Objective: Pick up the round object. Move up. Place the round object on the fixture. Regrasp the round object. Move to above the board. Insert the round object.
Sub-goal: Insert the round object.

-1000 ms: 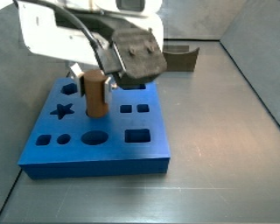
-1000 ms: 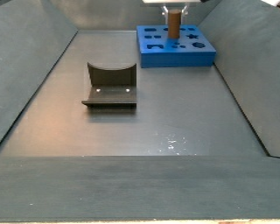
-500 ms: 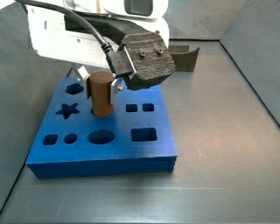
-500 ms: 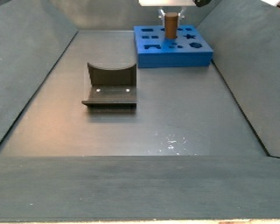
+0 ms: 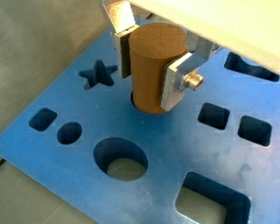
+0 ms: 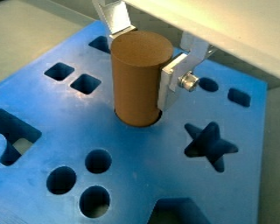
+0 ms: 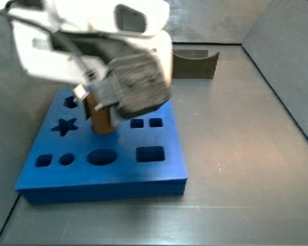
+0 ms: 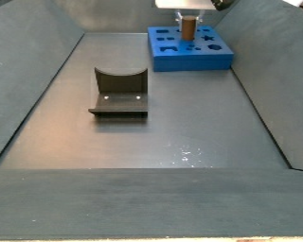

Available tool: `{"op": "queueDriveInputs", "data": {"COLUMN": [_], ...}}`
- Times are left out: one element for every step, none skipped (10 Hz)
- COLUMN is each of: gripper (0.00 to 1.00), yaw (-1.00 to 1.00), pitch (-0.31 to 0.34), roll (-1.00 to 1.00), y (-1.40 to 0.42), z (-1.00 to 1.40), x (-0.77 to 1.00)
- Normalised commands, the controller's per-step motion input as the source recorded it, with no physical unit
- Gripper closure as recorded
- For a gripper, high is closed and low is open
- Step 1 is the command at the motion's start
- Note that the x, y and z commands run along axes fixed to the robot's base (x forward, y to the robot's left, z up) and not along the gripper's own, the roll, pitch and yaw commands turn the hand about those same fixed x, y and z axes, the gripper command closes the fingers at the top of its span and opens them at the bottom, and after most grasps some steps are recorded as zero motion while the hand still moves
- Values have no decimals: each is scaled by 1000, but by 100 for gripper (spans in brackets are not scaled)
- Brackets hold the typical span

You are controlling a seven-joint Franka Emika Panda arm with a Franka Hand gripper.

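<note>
My gripper (image 5: 157,54) is closed on the round object (image 5: 153,70), one silver finger (image 6: 177,79) pressed flat against its side and the other finger (image 5: 119,26) on the opposite side near its top. The same grip shows in the other wrist picture, gripper (image 6: 149,54) around the round object (image 6: 137,80). The peg stands upright between my fingers, its flat top end just under my palm and its lower end down in a round hole of the board (image 5: 73,105); how deep it sits I cannot tell.

Around the peg on the board's blue face I see a star hole (image 5: 98,74) close on one side, square holes (image 5: 215,115) on the opposite side, and a large round hole (image 5: 122,158) a little farther out beside a small round hole and a small rounded-square one.

In a side view my gripper (image 7: 103,108) sits low over the board (image 7: 108,173), with only a short brown piece of the round object (image 7: 104,121) showing beneath my blurred wrist. In both side views the fixture (image 8: 118,93) stands on the grey floor well apart from me and the board (image 8: 192,59); it is bare, fixture (image 7: 194,62) included.
</note>
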Motion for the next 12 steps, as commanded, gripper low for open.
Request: {"op": "queueDriveInputs", "data": {"gripper": [100,100,100,100,100,100,100,100,100,100,100,100], "yaw": [20,29,0,-26,-63,0,0,0,0,0,0,0], "pitch": [-200,-54,-9,0,26,0,0,0,-20,-26,-23,0], "roll": [126,51,14,0,-217,9,0,200,11,6,-97,0], "y": [-243,-157,-86,0,94,0,0,-103,-234,-234,49,0], "z": [-1000,-1000,-1000,-1000,-14,0,-49,-1000,-1000,-1000,0,0], "x": [-234,-94,0,391,69,0,26,337,206,203,0,0]}}
